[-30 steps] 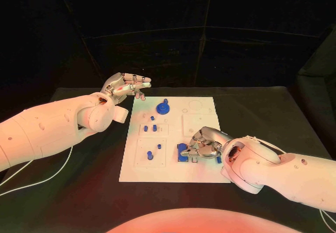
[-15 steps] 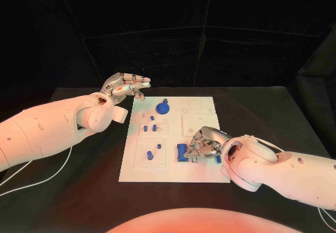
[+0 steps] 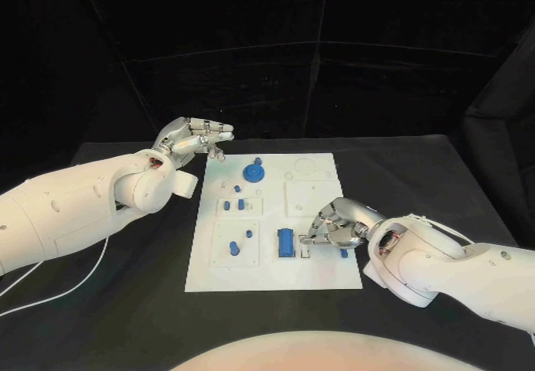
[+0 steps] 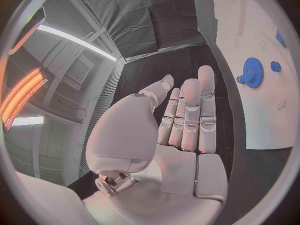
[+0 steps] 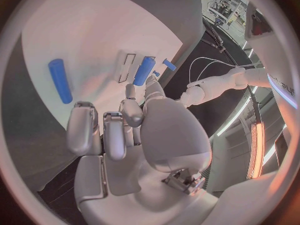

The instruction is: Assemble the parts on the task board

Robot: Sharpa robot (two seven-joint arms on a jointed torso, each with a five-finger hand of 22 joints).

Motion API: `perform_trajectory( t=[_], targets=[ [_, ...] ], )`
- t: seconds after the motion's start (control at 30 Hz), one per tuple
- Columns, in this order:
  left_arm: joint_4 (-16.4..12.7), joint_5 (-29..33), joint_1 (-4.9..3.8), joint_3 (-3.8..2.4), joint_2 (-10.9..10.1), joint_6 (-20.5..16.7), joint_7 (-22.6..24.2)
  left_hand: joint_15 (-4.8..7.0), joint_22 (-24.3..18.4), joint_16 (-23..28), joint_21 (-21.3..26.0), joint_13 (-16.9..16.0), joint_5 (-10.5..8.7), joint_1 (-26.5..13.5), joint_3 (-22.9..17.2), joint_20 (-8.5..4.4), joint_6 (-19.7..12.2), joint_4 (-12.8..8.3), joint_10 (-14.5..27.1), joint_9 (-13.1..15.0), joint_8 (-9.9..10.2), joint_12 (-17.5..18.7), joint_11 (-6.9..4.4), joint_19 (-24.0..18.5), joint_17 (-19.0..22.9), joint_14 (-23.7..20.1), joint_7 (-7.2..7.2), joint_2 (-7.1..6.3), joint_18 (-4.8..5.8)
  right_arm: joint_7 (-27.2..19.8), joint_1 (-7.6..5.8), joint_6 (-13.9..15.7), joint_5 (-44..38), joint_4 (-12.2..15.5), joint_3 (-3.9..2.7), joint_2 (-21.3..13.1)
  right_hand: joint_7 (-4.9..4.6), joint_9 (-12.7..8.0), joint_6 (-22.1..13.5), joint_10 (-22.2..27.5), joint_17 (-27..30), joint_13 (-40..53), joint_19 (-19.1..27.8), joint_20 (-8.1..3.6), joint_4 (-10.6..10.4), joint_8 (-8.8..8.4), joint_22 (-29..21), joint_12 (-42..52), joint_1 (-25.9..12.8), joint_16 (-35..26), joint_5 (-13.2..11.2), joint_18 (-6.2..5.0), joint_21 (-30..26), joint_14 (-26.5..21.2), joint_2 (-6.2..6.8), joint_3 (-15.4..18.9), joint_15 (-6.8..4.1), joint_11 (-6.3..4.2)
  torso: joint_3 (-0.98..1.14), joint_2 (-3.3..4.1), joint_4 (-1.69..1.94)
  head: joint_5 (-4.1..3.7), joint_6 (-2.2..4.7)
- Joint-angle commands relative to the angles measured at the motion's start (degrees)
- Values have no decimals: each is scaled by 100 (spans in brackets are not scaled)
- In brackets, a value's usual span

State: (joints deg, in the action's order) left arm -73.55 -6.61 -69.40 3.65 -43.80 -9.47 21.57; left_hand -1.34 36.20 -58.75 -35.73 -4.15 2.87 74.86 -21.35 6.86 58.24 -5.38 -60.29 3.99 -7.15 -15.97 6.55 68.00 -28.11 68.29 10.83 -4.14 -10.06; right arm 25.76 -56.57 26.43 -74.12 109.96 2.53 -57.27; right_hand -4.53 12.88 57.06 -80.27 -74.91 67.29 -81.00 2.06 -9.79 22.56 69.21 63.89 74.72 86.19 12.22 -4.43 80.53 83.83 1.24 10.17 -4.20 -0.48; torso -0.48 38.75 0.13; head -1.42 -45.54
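Note:
The white task board [image 3: 323, 270] lies in the middle of the table. A blue block [image 3: 287, 243] [image 5: 144, 70] stands on the board's near half, free of any hand. Just to its right my right hand [image 3: 332, 226] [image 5: 125, 120] hovers with curled fingers and holds nothing. A small blue cylinder [image 5: 60, 80] [image 3: 343, 253] lies on the board beside that hand. My left hand [image 3: 196, 138] [image 4: 184, 120] is raised off the board's far left corner, its fingers extended and nothing in it. A blue gear [image 3: 254, 170] [image 4: 252, 72] sits at the board's far end.
Several small blue pegs stand in the board's left column, among them a pair [image 3: 235, 205] and a slanted one [image 3: 234, 248]. Black table [image 3: 446, 178] surrounds the board. A white cable [image 3: 67, 290] trails at the near left.
My right hand has moved slightly to the right and is still close beside the blue block; the block stays on the board. The left hand has kept its place.

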Motion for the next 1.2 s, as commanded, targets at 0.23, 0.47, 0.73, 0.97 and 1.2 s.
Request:
perform_trajectory(
  t=[0.23, 0.47, 0.73, 0.97, 1.2],
  targets=[
    [-8, 17, -8, 2, 19, 31, 33, -17, -7, 19, 39, 7, 1, -14, 41, 25, -41, -5, 26, -1, -20, -34, 0, 2, 8, -38, -6, 40, -39, -386, -96, 50, 326, 124, -4, -805, -70, -93, -101, -52, -679, 98, -31, 50, 190, -257, 61, 81, 323, 25, -129, 44, 27, 456, -306, -114, 63, 89, -6, 4, -5, -210, 23],
    [3, 17, -7, 5, 40, 39, 44, -17, -7, 19, 39, 7, 1, -14, 41, 25, -41, -5, 26, -1, -20, -34, 0, 2, 8, -38, -6, 40, -39, 2, -104, -459, -278, 73, -1, -1005, -57, -110, 32, -46, -640, 33, -23, 70, 103, -348, 48, -23, 77, 6, -89, 39, 19, 446, -199, 94, 71, 87, 10, -7, -37, -298, 28],
    [15, 17, -7, 13, 49, 53, 45, -17, -7, 19, 39, 7, 1, -14, 41, 25, -41, -5, 26, -1, -20, -34, 0, 2, 8, -38, -6, 40, -39, 373, -98, -919, -696, -25, 3, -913, -23, -104, 157, -44, -605, -5, -15, 57, -9, -398, 34, -99, -101, -15, 23, 36, 8, 438, -161, 289, 50, 61, 4, 1, -3, -329, 34],
    [18, 17, -6, 27, 46, 60, 43, -17, -7, 19, 39, 7, 1, -14, 41, 25, -41, -5, 26, -1, -20, -34, 0, 2, 8, -38, -6, 40, -39, 528, -86, -1177, -798, -134, 6, -722, -15, -101, 180, -43, -608, -3, -8, 51, -91, -436, 22, -116, -188, -16, -10, 33, -3, 439, -124, 390, 46, 58, 9, 6, -7, -298, 36],
    [22, 17, -5, 42, 38, 64, 40, -17, -7, 19, 39, 7, 1, -14, 41, 25, -41, -5, 26, -1, -20, -34, 0, 2, 8, -38, -6, 40, -39, 582, -74, -1273, -875, -176, 7, -636, -2, -87, 225, -61, -646, 43, -21, 46, -87, -427, 54, -69, -149, 0, 30, 39, 11, 447, -120, 402, 40, 48, 3, 8, -11, -298, 33]
  ],
)
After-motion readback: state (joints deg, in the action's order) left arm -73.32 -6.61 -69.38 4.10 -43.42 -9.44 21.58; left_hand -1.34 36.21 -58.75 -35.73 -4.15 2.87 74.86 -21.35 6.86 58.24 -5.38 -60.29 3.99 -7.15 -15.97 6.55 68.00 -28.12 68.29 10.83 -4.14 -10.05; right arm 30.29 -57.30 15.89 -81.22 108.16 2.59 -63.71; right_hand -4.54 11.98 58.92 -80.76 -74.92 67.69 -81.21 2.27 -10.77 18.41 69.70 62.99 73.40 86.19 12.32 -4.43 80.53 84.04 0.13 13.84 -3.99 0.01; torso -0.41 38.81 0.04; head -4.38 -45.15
